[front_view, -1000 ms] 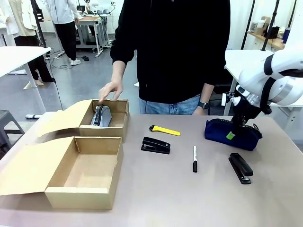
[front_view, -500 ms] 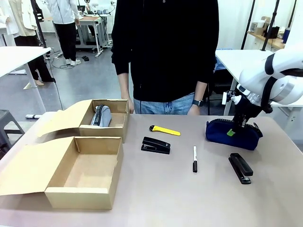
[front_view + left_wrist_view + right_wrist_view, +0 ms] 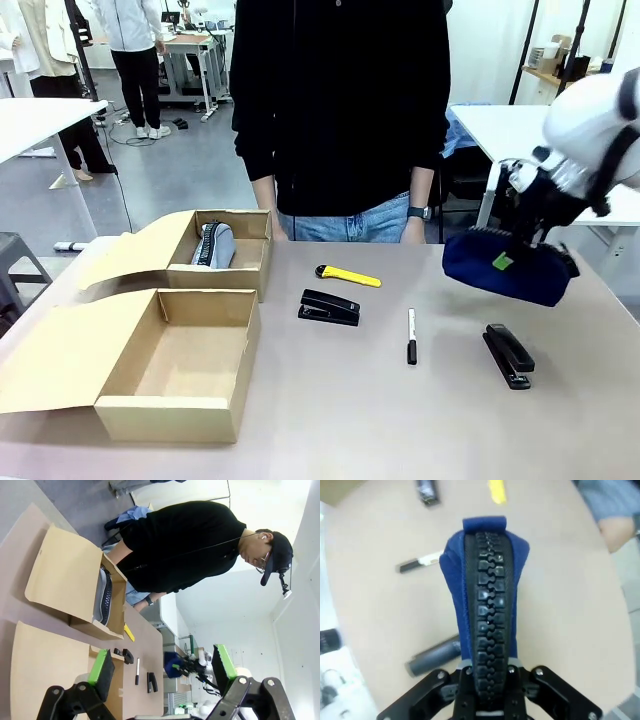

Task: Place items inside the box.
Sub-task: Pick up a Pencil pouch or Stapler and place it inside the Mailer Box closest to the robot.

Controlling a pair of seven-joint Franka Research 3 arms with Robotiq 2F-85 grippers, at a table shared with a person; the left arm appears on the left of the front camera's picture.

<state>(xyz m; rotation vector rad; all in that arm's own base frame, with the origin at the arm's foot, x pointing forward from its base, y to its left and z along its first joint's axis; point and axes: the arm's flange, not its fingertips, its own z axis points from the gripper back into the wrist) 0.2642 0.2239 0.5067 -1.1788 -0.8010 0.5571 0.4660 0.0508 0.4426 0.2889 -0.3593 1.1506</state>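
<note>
The navy pouch, zipped shut, is hanging tilted in the air far right of the box, which is sitting open with its flap spreading leftward, while the black stapler is lying flat near the box's right.

Blurred pouch, edge-cropped right arm

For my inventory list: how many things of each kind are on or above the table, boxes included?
Cardboard boxes: 2, larger box, smaller box
Black staplers: 2
Pouches: 2, navy pouch, grey pouch
Yellow utility knife: 1
Pen: 1
Total: 8
</note>
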